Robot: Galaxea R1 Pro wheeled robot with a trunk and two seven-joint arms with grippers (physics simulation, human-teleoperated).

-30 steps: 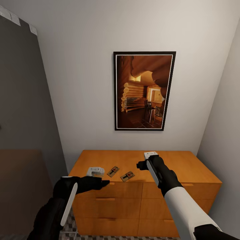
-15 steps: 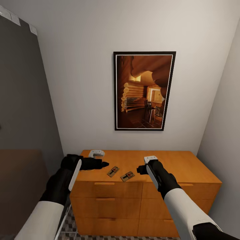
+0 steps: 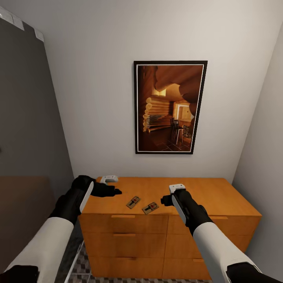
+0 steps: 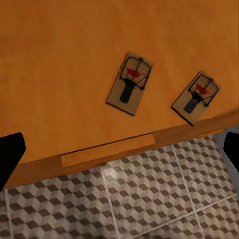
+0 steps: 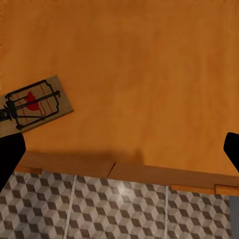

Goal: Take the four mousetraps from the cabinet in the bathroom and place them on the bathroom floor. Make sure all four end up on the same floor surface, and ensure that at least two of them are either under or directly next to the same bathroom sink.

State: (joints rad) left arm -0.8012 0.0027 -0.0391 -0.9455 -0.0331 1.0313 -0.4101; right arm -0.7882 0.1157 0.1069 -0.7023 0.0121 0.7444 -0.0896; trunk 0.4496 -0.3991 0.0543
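Cabinet (image 3: 165,192) top: two mousetraps (image 3: 133,202) (image 3: 150,208) lying flat near front edge, between left gripper (image 3: 114,192) and right gripper (image 3: 164,200); both jaws spread wide, empty; cube-tiled floor (image 4: 149,199) below

Home room, wooden cabinet (image 3: 169,204), framed picture (image 3: 169,107)

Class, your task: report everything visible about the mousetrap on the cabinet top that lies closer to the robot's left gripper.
This mousetrap is a small, flat, rectangular board that looks like pale brown wood. It carries dark wire parts, a dark bar along its middle and a red spot near one end. It lies flat on the orange-brown cabinet, turned at an angle to the front edge and set a little back from it. A second mousetrap lies beside it, apart. The left gripper hovers nearby; nothing but the cabinet top touches the trap.
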